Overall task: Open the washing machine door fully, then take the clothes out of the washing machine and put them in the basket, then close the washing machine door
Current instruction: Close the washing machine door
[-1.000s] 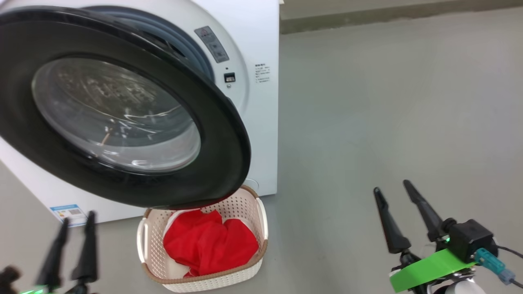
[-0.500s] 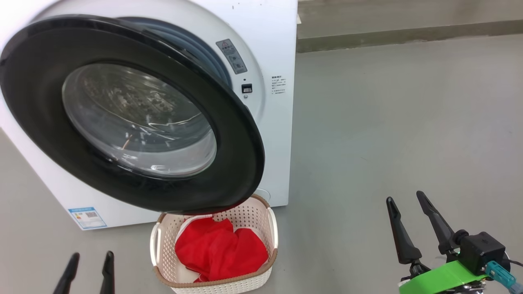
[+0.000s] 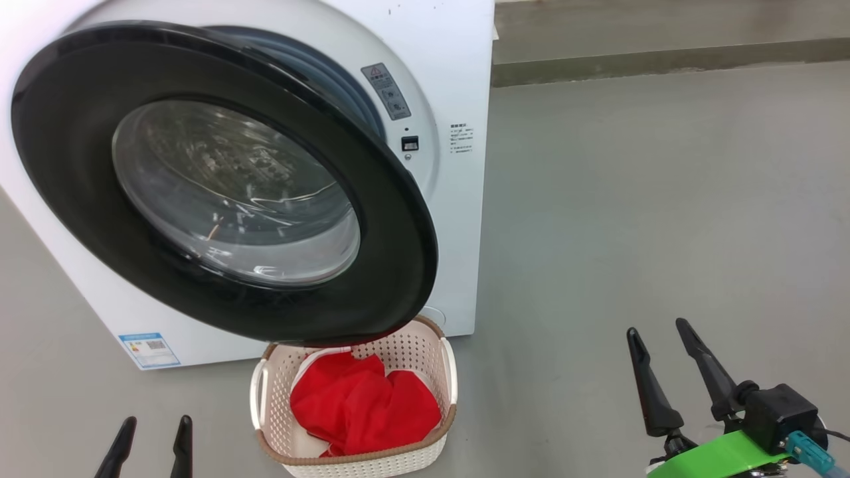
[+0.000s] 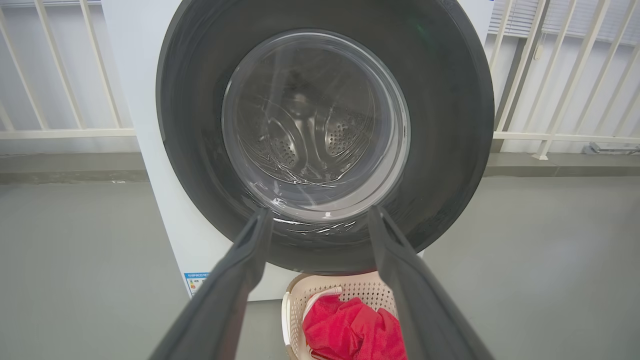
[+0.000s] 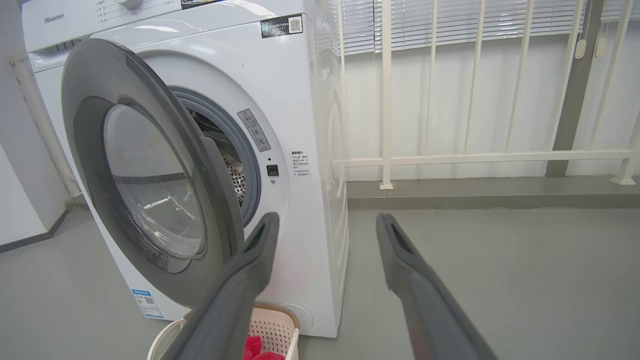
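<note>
- The washing machine door (image 3: 222, 182) stands part way open on the white washing machine (image 3: 458, 79).
- The basket (image 3: 425, 348) sits on the floor, just in front of the machine, under the door's low edge.
- The red clothes (image 3: 365, 411) lie in the basket.
- The left claw (image 3: 157, 421) is spread wide and holds nothing.
- The right claw (image 3: 657, 328) is spread wide too, empty, well apart from the door.

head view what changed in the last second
The camera shifted, so the whole picture slid right and down. The left gripper drew back toward the bottom edge, open and empty. The right gripper stayed open; the washing machine door stayed ajar, the clothes in the basket.
</note>
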### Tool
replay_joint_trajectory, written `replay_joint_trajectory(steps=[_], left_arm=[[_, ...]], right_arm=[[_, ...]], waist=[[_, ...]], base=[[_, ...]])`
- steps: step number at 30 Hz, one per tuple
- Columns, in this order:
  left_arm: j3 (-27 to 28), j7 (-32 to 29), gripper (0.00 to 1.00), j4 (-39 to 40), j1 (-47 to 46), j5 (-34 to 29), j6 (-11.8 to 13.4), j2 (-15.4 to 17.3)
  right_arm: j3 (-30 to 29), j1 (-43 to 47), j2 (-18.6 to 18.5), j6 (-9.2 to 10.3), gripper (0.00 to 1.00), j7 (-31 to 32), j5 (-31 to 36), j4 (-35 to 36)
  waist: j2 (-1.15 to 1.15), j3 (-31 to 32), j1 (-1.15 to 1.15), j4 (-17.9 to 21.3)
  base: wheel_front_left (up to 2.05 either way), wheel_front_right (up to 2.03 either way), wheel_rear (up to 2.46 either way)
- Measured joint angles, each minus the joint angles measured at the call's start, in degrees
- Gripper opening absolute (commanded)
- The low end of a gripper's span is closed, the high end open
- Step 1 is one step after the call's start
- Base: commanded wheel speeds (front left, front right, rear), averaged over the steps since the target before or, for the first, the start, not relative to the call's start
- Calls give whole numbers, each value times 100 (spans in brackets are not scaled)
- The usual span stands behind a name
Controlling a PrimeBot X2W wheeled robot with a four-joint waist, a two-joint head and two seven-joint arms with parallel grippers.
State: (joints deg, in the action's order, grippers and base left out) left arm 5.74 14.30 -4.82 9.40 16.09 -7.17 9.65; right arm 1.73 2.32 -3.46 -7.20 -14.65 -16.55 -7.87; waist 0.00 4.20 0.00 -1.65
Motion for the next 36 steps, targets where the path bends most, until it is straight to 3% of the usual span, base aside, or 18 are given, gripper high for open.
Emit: replay_joint_trajectory(steps=[2, 3, 4, 10, 26, 36], left_arm=[[-3, 0, 100, 1, -1, -22, 0, -1], [-11, 0, 100, 1, -2, -38, 0, -1], [-10, 0, 100, 4, -2, -48, 0, -9], [30, 0, 100, 63, -18, -101, 0, -135], [-350, 0, 100, 96, -363, -142, 0, -213], [-524, 0, 100, 214, -806, -203, 0, -352]], right_arm=[[58, -1, -2, 0, 96, 0, 7, -5], [111, -1, -14, 0, 30, 0, 5, -33], [178, -2, -33, 0, 0, 0, 5, -78], [719, -305, -238, 0, 0, 1, -36, -476], [2480, -2800, -505, -1, 0, 1, -723, -2127], [2794, -4033, -599, -1, 0, 0, -1096, -3002]], waist=[[0, -2, 0, -29], [0, -6, 0, -49], [0, -13, 0, -75], [0, -95, 0, -279], [0, -478, 0, -1131], [0, -1000, 0, -1667]], base=[[0, 0, 0], [0, 0, 0], [0, 0, 0], [0, 0, 0], [0, 0, 0], [0, 0, 0]])
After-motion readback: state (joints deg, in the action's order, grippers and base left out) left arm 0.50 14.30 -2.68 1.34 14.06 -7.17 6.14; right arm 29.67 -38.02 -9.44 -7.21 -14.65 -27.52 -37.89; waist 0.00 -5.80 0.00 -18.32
